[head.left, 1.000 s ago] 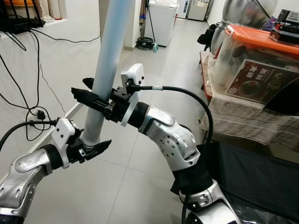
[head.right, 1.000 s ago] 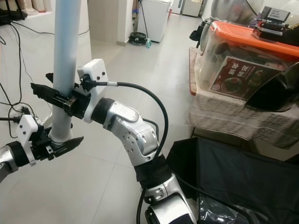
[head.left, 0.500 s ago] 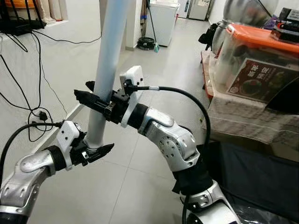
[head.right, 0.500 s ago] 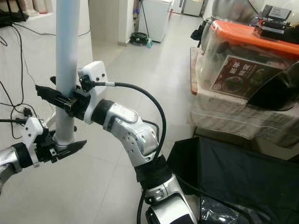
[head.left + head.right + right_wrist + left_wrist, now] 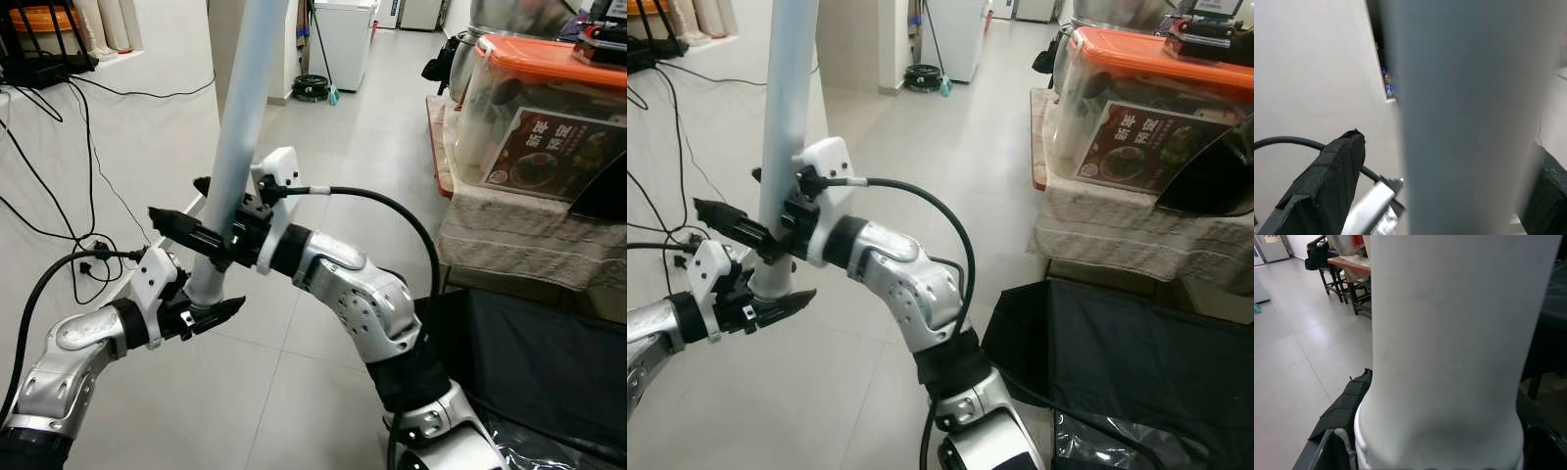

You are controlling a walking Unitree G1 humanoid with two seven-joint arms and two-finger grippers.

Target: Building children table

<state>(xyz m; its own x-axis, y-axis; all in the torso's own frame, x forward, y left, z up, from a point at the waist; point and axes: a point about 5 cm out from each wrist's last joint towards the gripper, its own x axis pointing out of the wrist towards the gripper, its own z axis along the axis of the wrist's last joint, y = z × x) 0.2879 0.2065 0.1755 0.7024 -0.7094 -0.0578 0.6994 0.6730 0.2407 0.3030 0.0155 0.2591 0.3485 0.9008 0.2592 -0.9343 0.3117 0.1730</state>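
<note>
Left tool (image 5: 201,311) grips near-upright table leg's (image 5: 245,127) bottom end.

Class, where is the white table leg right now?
The leg stands near upright at the robot's front left, held low by the left pincer and just above by the right pincer.

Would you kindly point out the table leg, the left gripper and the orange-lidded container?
table leg (image 5: 240,137), left eye view, middle of the pale tube.
left gripper (image 5: 208,311), left eye view, between its fingertips at the leg's lower end.
orange-lidded container (image 5: 549,61), left eye view, on the lid.
</note>
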